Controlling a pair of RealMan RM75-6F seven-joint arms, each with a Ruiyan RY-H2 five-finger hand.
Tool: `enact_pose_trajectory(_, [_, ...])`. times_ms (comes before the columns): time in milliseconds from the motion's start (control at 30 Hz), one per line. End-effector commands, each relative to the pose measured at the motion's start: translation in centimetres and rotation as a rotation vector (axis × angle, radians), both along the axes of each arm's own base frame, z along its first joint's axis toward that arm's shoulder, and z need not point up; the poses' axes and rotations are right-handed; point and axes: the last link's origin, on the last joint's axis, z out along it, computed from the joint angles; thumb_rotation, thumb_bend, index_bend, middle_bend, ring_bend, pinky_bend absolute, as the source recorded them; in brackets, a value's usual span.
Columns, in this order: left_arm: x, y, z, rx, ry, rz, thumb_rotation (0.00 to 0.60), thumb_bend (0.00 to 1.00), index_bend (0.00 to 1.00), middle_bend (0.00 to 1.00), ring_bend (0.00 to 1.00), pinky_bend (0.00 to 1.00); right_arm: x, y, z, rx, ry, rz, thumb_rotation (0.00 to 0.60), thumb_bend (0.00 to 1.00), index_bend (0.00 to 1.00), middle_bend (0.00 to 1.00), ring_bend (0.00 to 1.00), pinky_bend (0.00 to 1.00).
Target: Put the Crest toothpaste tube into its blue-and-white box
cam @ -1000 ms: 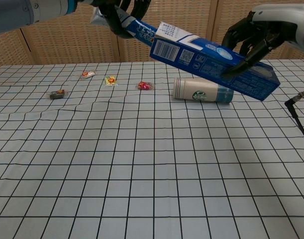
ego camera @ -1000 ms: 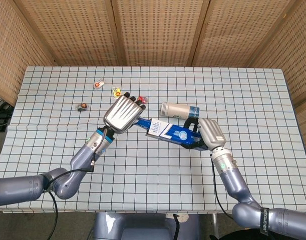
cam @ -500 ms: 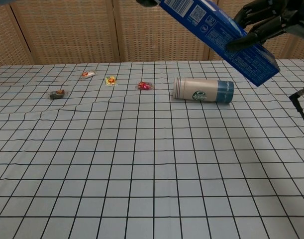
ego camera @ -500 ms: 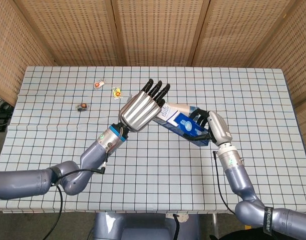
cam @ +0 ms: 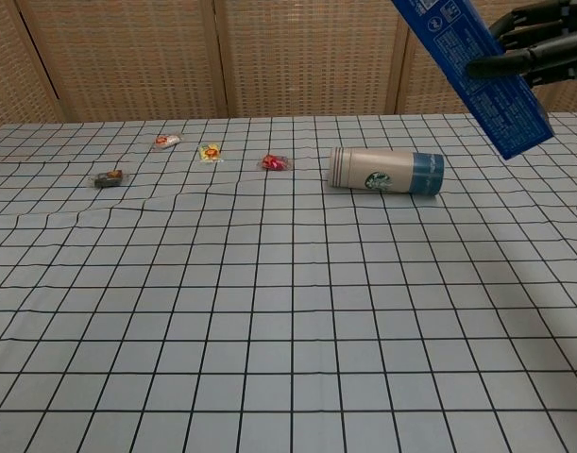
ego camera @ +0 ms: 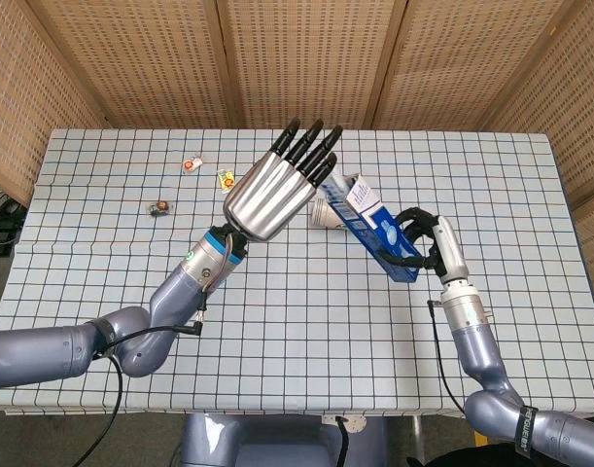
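R hand [ego camera: 428, 243] grips the blue-and-white box [ego camera: 372, 228] tilted in the air above the table [ego camera: 306, 321] w/ flap end up, L hand [ego camera: 277, 190] raised w/ fingers straight, holding nothing; toothpaste tube prob inside box, can't tell.

Both views are evenly and brightly lit from overhead, with only soft, faint shadows on the checked tablecloth [cam: 269, 311], a dull sheen on the metal back of the left hand [ego camera: 272, 195], sharp focus throughout, and slight softness toward the far wicker screens [cam: 118, 57] at 12 o'clock.
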Motion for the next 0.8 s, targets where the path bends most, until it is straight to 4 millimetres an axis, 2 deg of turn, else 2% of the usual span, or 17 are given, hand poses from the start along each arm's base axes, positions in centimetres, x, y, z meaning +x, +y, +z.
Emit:
enact_pose_trajectory(33, [-1.0,-0.1,0.5,-0.005,-0.026,0.019,0.600,0.30,0.23,0.07,0.09,0.16,-0.5,0.2,-0.1,-0.011,-0.090,-0.022,0.600,0.21,0.74,0.56,0.62,0.62])
enact_pose_trajectory(133, [-2.3,-0.2,0.8,-0.005,-0.041,0.035,0.600,0.30,0.23,0.07,0.09,0.16,-0.8,0.2,0.0,-0.009,-0.159,-0.021,0.600,0.21,0.74,0.56,0.62,0.62])
enact_pose_trajectory(233, [-3.8,-0.2,0.8,-0.012,-0.050,0.062,0.600,0.30,0.23,0.07,0.09,0.16,-1.5,0.3,-0.2,-0.016,-0.122,-0.019,0.600,0.21,0.74,0.56,0.62,0.62])
enact_pose_trajectory(433, [-7.7,-0.8,0.5,-0.058,-0.073,0.160,0.600,0.30,0.23,0.07,0.09,0.16,-3.1,0.7,-0.6,-0.022,0.073,-0.010,0.600,0.21,0.74,0.56,0.62,0.62])
enact_pose_trajectory(467, [-9.2,-1.1,0.2,-0.084,-0.078,0.205,0.600,0.30,0.23,0.07,0.09,0.16,-3.8,1.0,-0.8,-0.022,0.143,-0.010,0.600,0.21,0.74,0.56,0.62,0.62])
enact_pose_trajectory(533, [-10.9,-1.5,-0.1,-0.110,-0.084,0.255,0.600,0.29,0.23,0.07,0.09,0.16,-4.4,1.1,-1.1,-0.022,0.225,-0.007,0.600,0.21,0.74,0.56,0.62,0.62])
enact_pose_trajectory(667, [-14.5,-2.9,-0.7,-0.165,-0.119,0.339,0.600,0.29,0.23,0.07,0.09,0.16,-6.4,2.3,-2.3,-0.006,0.444,-0.008,0.600,0.21,0.74,0.56,0.62,0.62])
enact_pose_trajectory(800, [-17.4,-4.4,-1.1,-0.182,-0.128,0.361,0.600,0.28,0.24,0.07,0.09,0.16,-7.8,3.4,-3.9,0.021,0.586,-0.015,0.600,0.21,0.73,0.56,0.62,0.62])
